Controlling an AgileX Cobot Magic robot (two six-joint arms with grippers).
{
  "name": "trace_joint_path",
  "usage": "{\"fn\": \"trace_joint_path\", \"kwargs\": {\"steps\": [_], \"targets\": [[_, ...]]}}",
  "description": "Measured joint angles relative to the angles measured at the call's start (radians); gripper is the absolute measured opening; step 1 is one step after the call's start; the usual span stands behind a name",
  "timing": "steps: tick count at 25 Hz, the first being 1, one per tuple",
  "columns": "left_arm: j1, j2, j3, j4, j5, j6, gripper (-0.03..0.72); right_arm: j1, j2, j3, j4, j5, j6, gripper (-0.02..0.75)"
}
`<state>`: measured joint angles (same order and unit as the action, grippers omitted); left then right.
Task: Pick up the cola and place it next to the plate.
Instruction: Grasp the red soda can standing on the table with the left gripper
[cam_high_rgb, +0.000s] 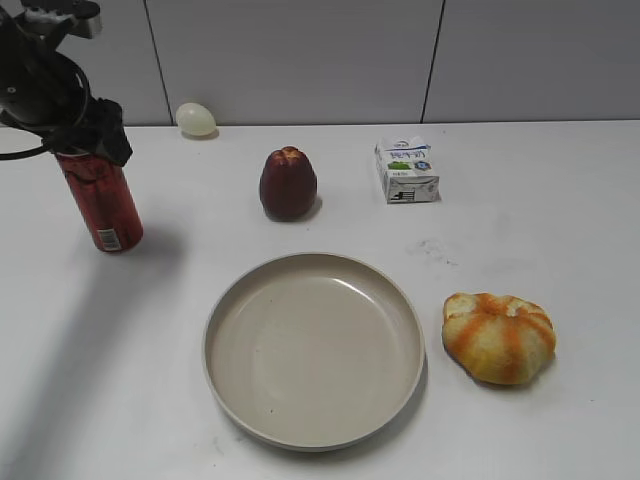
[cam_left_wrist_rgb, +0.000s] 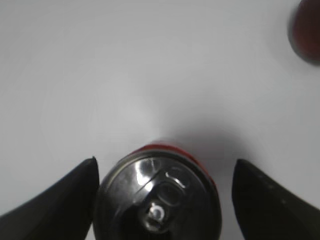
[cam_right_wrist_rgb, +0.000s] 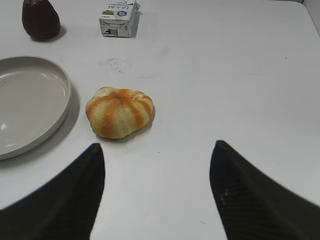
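Note:
The cola (cam_high_rgb: 103, 205) is a dark-red can that stands upright at the far left of the white table. My left gripper (cam_high_rgb: 88, 135) is lowered over its top. In the left wrist view the can's silver lid and pull tab (cam_left_wrist_rgb: 157, 200) sit between the fingers of the left gripper (cam_left_wrist_rgb: 165, 160). The left finger is against the can and the right finger stands apart, so the jaws are open. The beige plate (cam_high_rgb: 215, 330) lies empty at the front middle, well right of the can, and also shows in the right wrist view (cam_right_wrist_rgb: 30, 100). My right gripper (cam_right_wrist_rgb: 157, 145) is open and empty.
A dark-red fruit (cam_high_rgb: 288, 183) stands behind the plate. A small milk carton (cam_high_rgb: 406, 170) is at the back right. A pale egg-shaped thing (cam_high_rgb: 195, 119) lies by the wall. An orange-striped pumpkin-shaped thing (cam_high_rgb: 498, 337) lies right of the plate.

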<state>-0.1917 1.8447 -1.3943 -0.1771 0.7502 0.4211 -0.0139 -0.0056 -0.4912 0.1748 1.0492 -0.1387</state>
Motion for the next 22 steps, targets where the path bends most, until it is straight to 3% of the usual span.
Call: {"fn": "trace_joint_path", "kwargs": {"steps": [5, 10, 22], "targets": [[0.000, 0.010, 0.000, 0.000, -0.011, 0.000, 0.615, 0.000, 0.000, 0.000, 0.000, 0.000, 0.000, 0.532], [0.000, 0.010, 0.000, 0.000, 0.020, 0.000, 0.526, 0.000, 0.000, 0.000, 0.000, 0.000, 0.000, 0.532], [0.000, -0.165, 0.001, -0.003, 0.167, -0.046, 0.526, 0.000, 0.000, 0.000, 0.000, 0.000, 0.000, 0.532]]}}
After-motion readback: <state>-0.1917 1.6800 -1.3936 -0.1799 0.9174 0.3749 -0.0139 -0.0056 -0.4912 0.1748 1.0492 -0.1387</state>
